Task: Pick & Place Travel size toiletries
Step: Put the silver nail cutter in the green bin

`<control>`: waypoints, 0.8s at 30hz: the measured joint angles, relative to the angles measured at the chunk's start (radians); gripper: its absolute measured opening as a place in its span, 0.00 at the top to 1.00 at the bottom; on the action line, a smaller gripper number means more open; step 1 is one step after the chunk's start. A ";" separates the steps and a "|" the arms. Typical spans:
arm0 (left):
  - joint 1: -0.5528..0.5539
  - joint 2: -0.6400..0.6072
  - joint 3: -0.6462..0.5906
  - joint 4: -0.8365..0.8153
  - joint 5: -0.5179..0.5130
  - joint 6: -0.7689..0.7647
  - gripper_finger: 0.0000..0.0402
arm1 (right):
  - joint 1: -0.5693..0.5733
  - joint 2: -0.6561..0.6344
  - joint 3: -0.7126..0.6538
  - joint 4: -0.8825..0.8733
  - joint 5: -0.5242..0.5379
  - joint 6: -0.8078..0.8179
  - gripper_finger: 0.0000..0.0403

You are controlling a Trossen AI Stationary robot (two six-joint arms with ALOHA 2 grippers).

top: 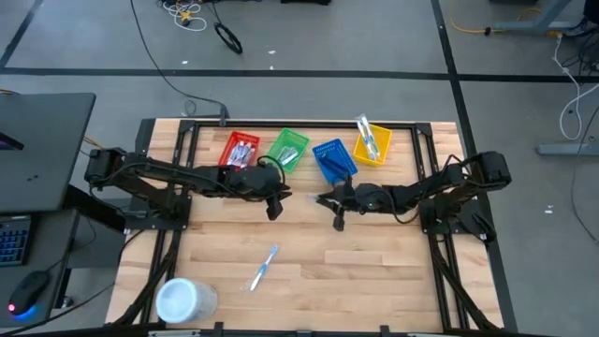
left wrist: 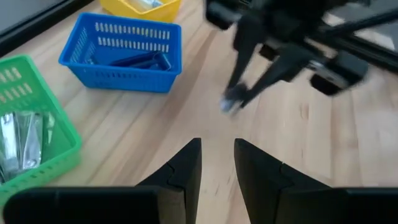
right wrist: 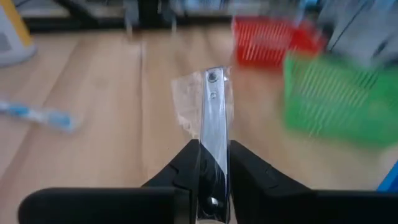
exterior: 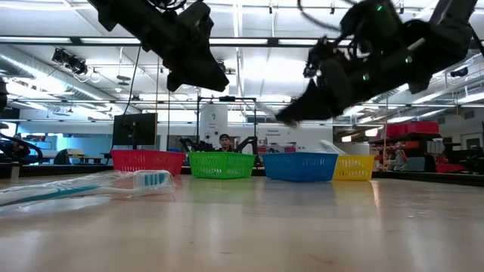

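Observation:
My right gripper [right wrist: 213,163] hovers over the table's middle [top: 337,220], just in front of the blue basket [top: 333,159], and is shut on a slim silver metal clipper in a clear wrapper [right wrist: 213,118]. My left gripper [left wrist: 217,158] is open, holds nothing, and hangs above the table [top: 274,208] in front of the green basket [top: 287,148]. A blue-and-white toothbrush in clear wrap [top: 264,267] lies flat on the wood nearer the front edge, also in the low view [exterior: 91,185]. The green basket holds wrapped silver items [left wrist: 18,143], the blue basket dark blue razors [left wrist: 134,60]. My right gripper pinches the wrapped silver clipper between its two fingers at one end [right wrist: 213,155]. The clipper lies along the fingers and sticks out forward past their tips. It is lifted clear of the table, with the loose clear wrapper [right wrist: 186,102] standing off its free end.
Four baskets stand in a row along the far edge: red [top: 240,150], green, blue, yellow [top: 372,145]. A big white round tub [top: 184,300] sits at the near left corner. Bare wood lies between the baskets and the toothbrush.

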 joint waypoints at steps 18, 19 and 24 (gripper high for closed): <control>0.000 0.000 0.000 0.100 0.075 0.005 0.74 | 0.027 -0.002 0.132 0.075 0.186 -0.181 0.84; 0.001 0.000 0.000 0.098 0.074 0.006 0.73 | 0.026 -0.002 0.142 0.058 0.187 -0.194 0.84; 0.014 0.000 0.000 0.099 0.068 0.011 0.65 | 0.028 -0.002 0.158 0.021 0.239 -0.226 0.84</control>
